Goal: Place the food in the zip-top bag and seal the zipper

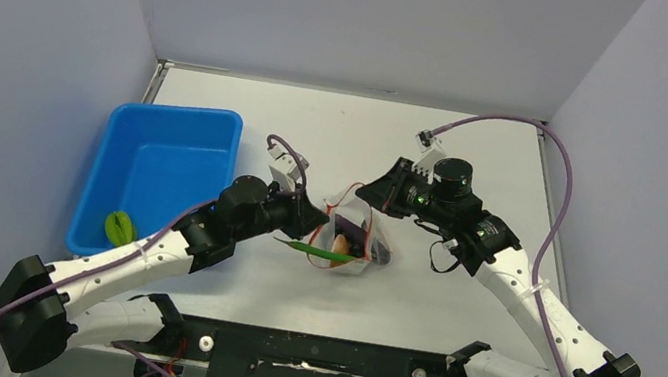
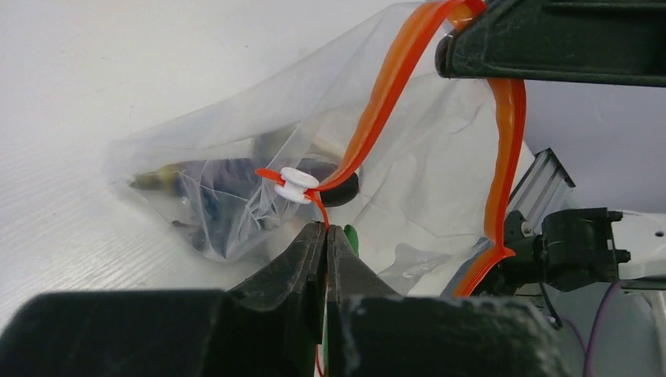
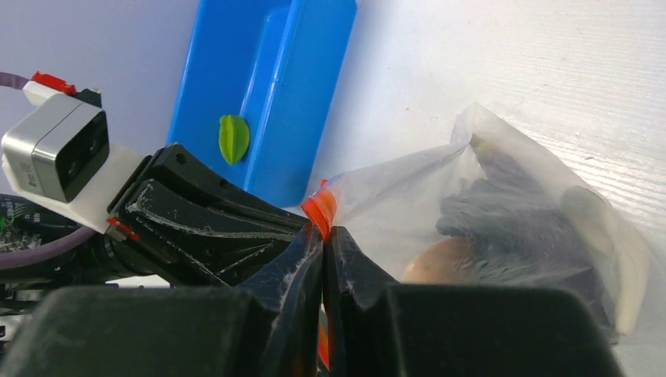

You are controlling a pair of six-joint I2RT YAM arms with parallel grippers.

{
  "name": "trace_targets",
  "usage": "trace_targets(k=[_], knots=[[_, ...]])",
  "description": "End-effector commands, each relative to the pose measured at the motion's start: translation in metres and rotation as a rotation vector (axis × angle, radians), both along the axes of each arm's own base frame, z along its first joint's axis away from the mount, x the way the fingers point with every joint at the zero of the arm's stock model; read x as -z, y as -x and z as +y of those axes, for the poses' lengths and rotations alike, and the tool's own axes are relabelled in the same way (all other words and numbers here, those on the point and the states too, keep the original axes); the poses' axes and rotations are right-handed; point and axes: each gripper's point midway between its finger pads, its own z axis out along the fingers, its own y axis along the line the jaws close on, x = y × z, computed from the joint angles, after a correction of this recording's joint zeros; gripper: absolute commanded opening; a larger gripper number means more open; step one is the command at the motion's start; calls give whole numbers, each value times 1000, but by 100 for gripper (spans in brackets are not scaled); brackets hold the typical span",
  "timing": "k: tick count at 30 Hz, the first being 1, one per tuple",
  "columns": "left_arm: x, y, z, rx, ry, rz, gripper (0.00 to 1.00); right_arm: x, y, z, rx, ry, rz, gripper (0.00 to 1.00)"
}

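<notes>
- Zip-top bag (image 1: pixel 353 214) is held up between the two arms, with its mouth gaping wide.
- Its zipper (image 2: pixel 393 78), a thin red strip, runs loose around the mouth and is not sealed. The white slider (image 2: pixel 298 185) sits on the strip at the bag's left-arm side.
- The left gripper (image 2: pixel 326 232) is at that same side of the bag, just below the slider. Its jaws are pressed together with the red strip pinched between them.
- The right gripper (image 3: pixel 323 234) is at the far side of the bag's mouth. Its jaws are slightly open around the red strip, holding that edge up.
- Inside the bag, the orange-red fruit (image 1: pixel 340 243) rests beside the dark grape bunch (image 3: pixel 503 216), which is pressed against the clear wall.
- The green pod (image 1: pixel 301 245) has one end at the bag's mouth. The rest of it pokes out on the left-arm side, under the left gripper.
- The lime-green fruit (image 1: pixel 118 227) lies well apart from the bag, in the blue tray (image 1: pixel 218 130) on the bag's left-arm side.
</notes>
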Motion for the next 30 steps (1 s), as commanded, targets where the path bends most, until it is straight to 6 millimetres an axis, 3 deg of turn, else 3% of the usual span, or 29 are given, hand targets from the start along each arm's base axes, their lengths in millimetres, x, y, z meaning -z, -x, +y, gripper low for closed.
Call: trace_targets(k=[1, 6, 10, 15, 18, 22, 30], knots=[[-44, -5, -2, -30, 106, -83, 0, -20, -11, -12, 22, 41, -117, 15], [-61, -17, 3, -139, 194, -32, 0, -46, -12, -36, -35, 255, -306, 37], [-66, -20, 0, -151, 213, -14, 0, -60, 3, -38, -109, 256, -500, 41], [-69, -21, -3, -149, 221, -3, 0, -73, 56, -14, -393, 161, -825, 38], [-71, -22, -5, -146, 234, 3, 0, -65, 82, 0, -522, 174, -969, 35], [-73, -23, -7, -145, 246, 7, 0, -49, 102, 19, -667, 224, -1088, 37], [-77, -21, -5, -149, 268, 12, 0, 4, 102, 36, -821, 324, -1088, 45]])
